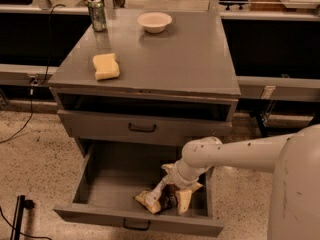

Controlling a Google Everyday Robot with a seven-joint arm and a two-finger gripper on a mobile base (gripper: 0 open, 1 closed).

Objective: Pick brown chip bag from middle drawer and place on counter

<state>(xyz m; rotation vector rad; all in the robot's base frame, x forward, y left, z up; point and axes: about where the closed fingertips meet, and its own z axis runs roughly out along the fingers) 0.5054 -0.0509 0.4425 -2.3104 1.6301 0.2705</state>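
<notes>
The arm (240, 154) comes in from 3 o'clock as a thick pale tube, runs almost level toward the cabinet, then bends at a rounded joint and drops steeply toward 7 o'clock into the open middle drawer (100, 218). The gripper (167, 194) is low inside the drawer, at its 5 o'clock corner, right down on the brown chip bag (146, 200); it has not yet closed on the bag. The bag lies crumpled on the drawer floor against the front wall, tan end pointing to 9 o'clock. The closed drawer front (142, 127) one tier up sits just above the joint. On the counter (170, 59), a yellow sponge (106, 66) rests at 9 o'clock, a can (97, 14) at 11 o'clock and a white bowl (154, 21) at 12 o'clock, all well apart
</notes>
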